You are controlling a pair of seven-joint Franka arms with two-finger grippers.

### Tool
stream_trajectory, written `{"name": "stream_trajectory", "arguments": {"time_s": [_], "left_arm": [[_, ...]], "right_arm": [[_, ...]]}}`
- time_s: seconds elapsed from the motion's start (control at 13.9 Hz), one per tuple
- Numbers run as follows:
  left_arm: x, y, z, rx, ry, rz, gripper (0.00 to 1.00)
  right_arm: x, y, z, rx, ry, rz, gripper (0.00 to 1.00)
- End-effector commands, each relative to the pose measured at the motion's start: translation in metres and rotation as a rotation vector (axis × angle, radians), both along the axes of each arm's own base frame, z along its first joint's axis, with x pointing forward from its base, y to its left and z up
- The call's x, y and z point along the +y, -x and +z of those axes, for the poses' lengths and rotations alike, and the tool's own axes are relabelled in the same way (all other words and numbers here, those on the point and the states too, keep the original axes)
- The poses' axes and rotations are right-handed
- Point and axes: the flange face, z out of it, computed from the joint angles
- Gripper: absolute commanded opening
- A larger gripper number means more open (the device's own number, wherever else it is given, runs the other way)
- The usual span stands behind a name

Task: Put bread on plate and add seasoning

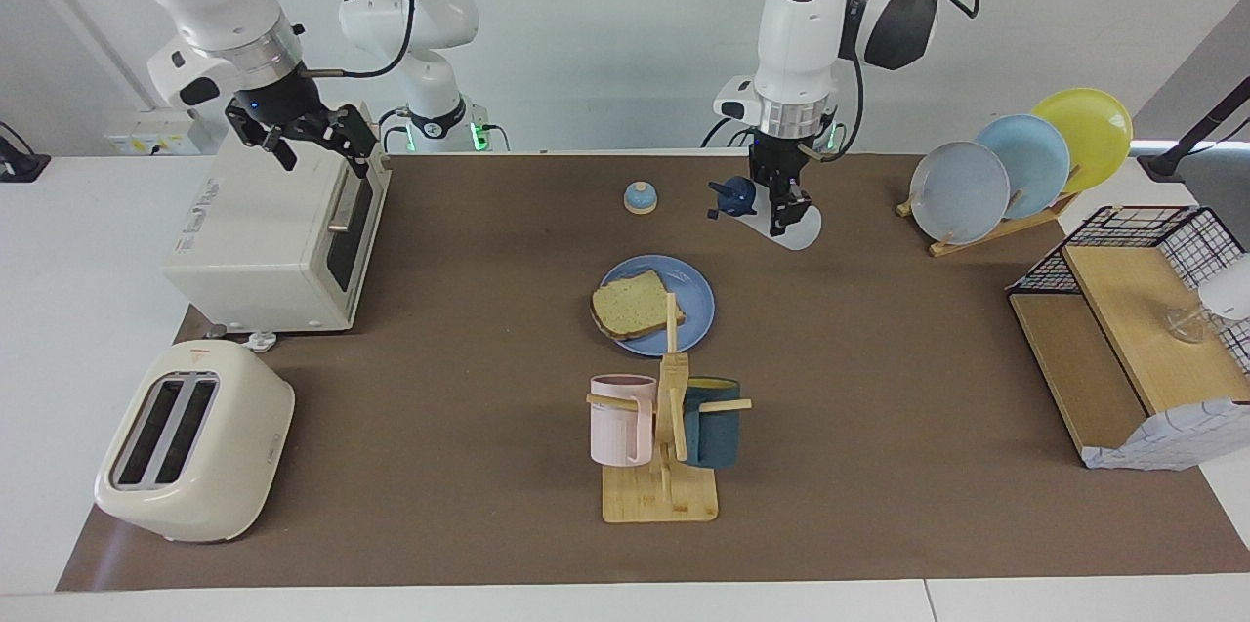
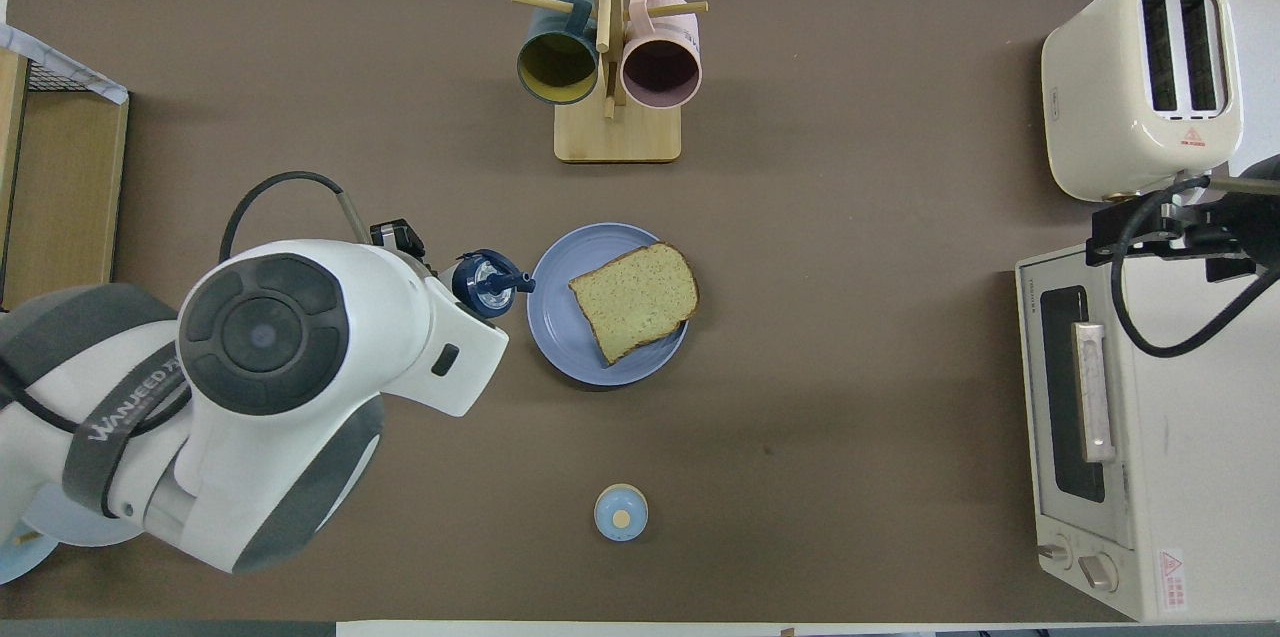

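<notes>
bread (image 1: 637,310): square slice, speckled tan crumb, darker brown crust, lying flat on the plate, its crust overhanging the rim at 3 o'clock in the overhead view.
plate (image 1: 695,295): round, flat, medium blue, shallow rim, on the brown tabletop (image 1: 488,388) near its middle.
seasoning (image 1: 767,220): small translucent whitish bottle with a dark blue flip cap, held tilted in the air.
left pincer (image 1: 781,212): pressed shut on the bottle's body, over bare tabletop beside the plate; the cap points toward the plate.
right pincer (image 1: 314,145): spread wide, holding nothing, over the cream toaster oven (image 1: 273,222).
facing view only: the whitish bottle body under the cap.
overhead view only: the cap (image 2: 490,281) at 9 o'clock of the plate, almost at its rim; the left arm hides the bottle body.
</notes>
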Motion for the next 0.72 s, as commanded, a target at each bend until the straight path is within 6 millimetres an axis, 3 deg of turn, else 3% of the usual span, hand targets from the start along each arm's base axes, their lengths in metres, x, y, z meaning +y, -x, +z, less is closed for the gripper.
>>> {"name": "stream_trajectory", "arguments": {"time_s": [0.0, 0.43, 0.58, 0.65], "left_arm": [[-0.03, -0.004, -0.006, -0.06, -0.078, 0.004, 0.0], [-0.085, 0.01, -0.041, -0.13, -0.305, -0.031, 0.0], [-0.084, 0.01, -0.042, -0.156, -0.363, -0.047, 0.0], [-0.094, 0.017, -0.047, -0.166, -0.396, -0.07, 0.0]], "right_arm": [[-0.016, -0.006, 0.0, 0.001, 0.027, 0.036, 1.0], [-0.019, 0.005, -0.004, 0.026, 0.017, 0.054, 1.0], [-0.025, 0.004, -0.003, 0.019, 0.01, 0.08, 1.0], [-0.027, 0.002, -0.003, 0.009, 0.023, 0.085, 1.0]]}}
